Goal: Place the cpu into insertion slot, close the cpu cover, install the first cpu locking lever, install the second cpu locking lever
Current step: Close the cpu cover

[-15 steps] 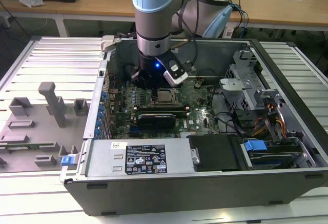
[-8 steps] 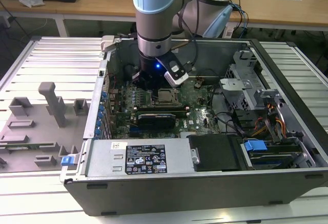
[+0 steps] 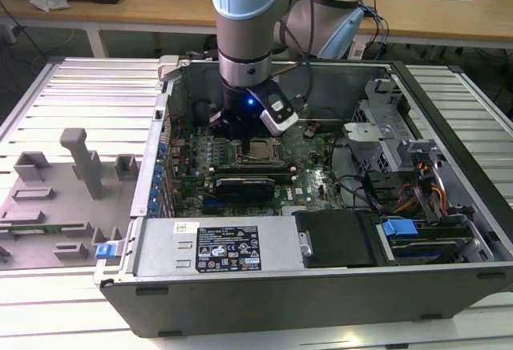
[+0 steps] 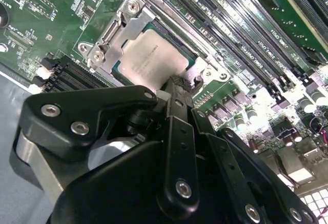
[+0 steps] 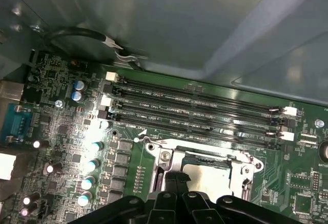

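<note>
Hand [image 4: 176,84] clenched, hiding edge of cpu [image 4: 148,55] | cpu cover [image 4: 125,24] framing it | memory slots [image 5: 195,108] beside

Even room light; glare on memory slots [image 4: 241,24]; tool [image 4: 177,86] dark, shadowed.

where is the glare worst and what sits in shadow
Second wrist view: glare bleaches the memory slots, the cpu gleams softly, the black tool is in shade. First wrist view: bright patch around the capacitors. Exterior view: motherboard dim beneath the arm.
</note>
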`<state>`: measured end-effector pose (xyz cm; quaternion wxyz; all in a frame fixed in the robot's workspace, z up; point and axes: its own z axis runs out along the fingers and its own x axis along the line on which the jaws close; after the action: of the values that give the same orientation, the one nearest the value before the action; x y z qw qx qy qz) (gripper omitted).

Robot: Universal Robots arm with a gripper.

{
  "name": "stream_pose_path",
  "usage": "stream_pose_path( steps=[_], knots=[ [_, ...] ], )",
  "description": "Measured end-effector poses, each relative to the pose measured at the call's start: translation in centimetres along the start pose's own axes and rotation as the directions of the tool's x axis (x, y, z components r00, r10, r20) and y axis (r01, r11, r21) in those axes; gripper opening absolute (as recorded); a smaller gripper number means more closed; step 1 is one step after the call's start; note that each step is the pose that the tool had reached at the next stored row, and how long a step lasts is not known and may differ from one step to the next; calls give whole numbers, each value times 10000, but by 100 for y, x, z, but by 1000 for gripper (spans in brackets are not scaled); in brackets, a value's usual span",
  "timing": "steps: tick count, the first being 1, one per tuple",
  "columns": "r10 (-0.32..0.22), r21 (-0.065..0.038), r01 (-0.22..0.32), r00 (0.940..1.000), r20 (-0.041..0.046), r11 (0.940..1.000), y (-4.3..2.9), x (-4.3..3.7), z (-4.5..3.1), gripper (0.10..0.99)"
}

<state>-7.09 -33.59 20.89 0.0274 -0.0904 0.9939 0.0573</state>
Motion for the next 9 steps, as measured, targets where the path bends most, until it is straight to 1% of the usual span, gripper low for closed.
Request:
stream_pose_path(
  steps=[1, 2, 3, 4, 5, 7, 9],
  knots=[
    [-1, 5, 1, 10000, -1, 10000, 1, -1, -11, 106],
    [-4, 28, 4, 10000, -5, 10000, 4, -4, -41, 106],
    [-5, 148, 6, 10000, -41, 9999, 10, -9, -92, 106],
    [-7, 286, 10, 9999, -107, 9996, 11, -16, -114, 106],
    [-7, 332, 11, 9999, -137, 9994, 11, -22, -117, 106],
    [2, 369, 6, 9998, -215, 9993, 1, -68, -116, 106],
    [7, 366, 3, 9997, -264, 9993, -10, -119, -114, 106]
  ],
)
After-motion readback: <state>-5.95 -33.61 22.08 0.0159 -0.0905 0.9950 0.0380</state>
